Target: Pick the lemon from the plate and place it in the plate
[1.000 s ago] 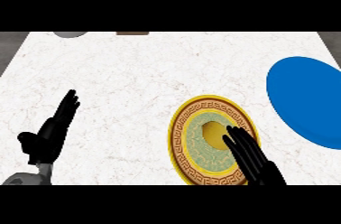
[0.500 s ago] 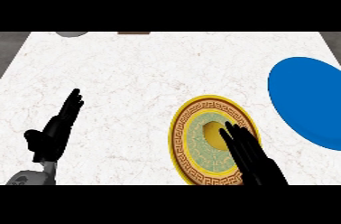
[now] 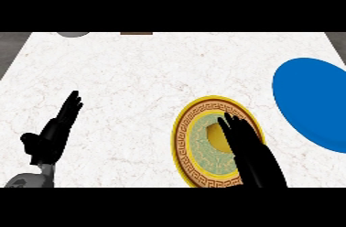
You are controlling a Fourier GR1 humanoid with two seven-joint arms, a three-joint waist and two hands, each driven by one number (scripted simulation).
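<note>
Right hand (image 3: pixel 245 146), black, lay over the gold-rimmed round plate with the green centre and key-pattern band (image 3: pixel 191 139), its fingers straight and close together, pointing up and a little left across the plate's right half. They were stretched out over the plate, not curled round anything. Under the fingertips sat the yellow lemon (image 3: pixel 218 137), in the middle of the plate's green centre; only its left part showed, as a yellow patch, the rest being covered by the hand. Whether the fingers touched it could not be told. Its long axis seemed to run roughly up and down the view, but with so much hidden the direction of its ends could not be made out. The right forearm ran off the lower edge of the view and hid the plate's lower right rim.

Well apart to the right lay a plain blue round plate (image 3: pixel 310 102), cut off by the view's right edge. That made two plates and one lemon.

At the lower left the left hand (image 3: pixel 55 132) rested open, fingers straight and pointing up, thumb out to the left, with a bit of grey forearm (image 3: pixel 27 180) below it. All stood on a white marbled counter (image 3: pixel 148 75). At its far edge a grey round shape (image 3: pixel 73 34) and a small brown one (image 3: pixel 136 33) were cut off and too little seen to name.
</note>
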